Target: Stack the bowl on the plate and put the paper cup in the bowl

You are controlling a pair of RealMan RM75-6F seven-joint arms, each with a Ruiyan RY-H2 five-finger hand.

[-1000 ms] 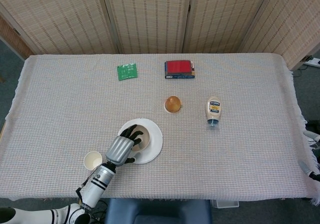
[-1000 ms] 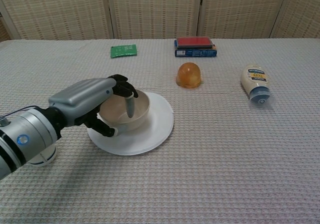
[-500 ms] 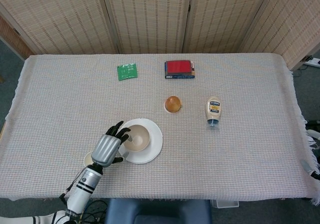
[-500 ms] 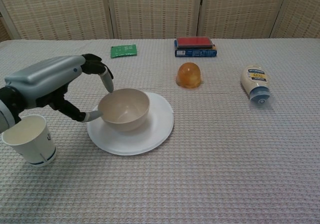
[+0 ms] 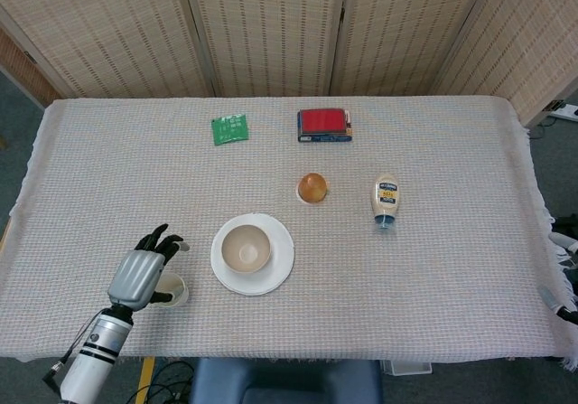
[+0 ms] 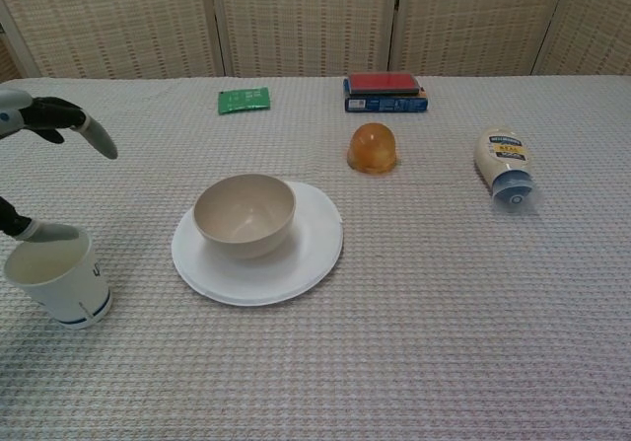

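A beige bowl stands upright on the white plate, left of the table's middle. The white paper cup stands upright to the left of the plate, near the front edge. My left hand hovers over the cup with its fingers spread, holding nothing; in the head view it covers a small part of the cup. In the chest view only its fingertips show at the left edge. My right hand shows in part at the right edge of the head view.
An orange dome-shaped object sits behind the plate. A mayonnaise bottle lies to the right. A red-topped box and a green packet lie near the back.
My left hand let go of the bowl, left it on the plate, and moved left and up until it hangs over the paper cup. The bowl stayed put.
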